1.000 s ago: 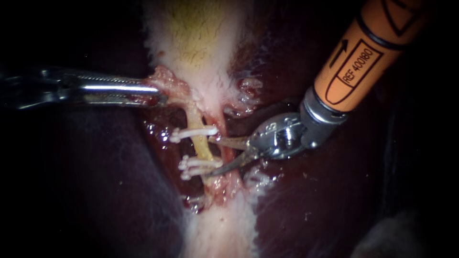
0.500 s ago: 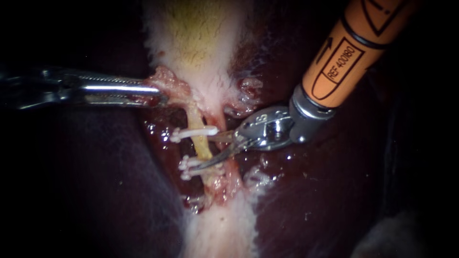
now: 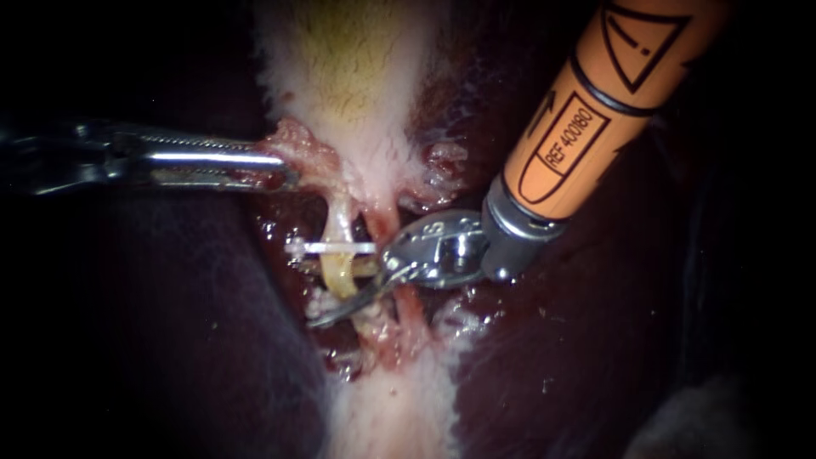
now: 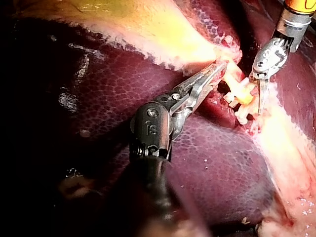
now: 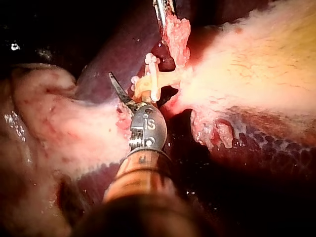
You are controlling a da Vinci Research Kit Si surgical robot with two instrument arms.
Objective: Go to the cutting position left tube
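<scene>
Bright centre, dark edges, glints on wet liver (image 4: 103,84)

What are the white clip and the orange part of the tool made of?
The clip looks like smooth white plastic: pale, matte, no glint. The orange sleeve on the right instrument seems matte plastic too, with printed marks; the silver ring below it gleams like polished metal.

Dark red liver (image 3: 552,365) around pale, yellowish gallbladder (image 3: 348,76)
</scene>
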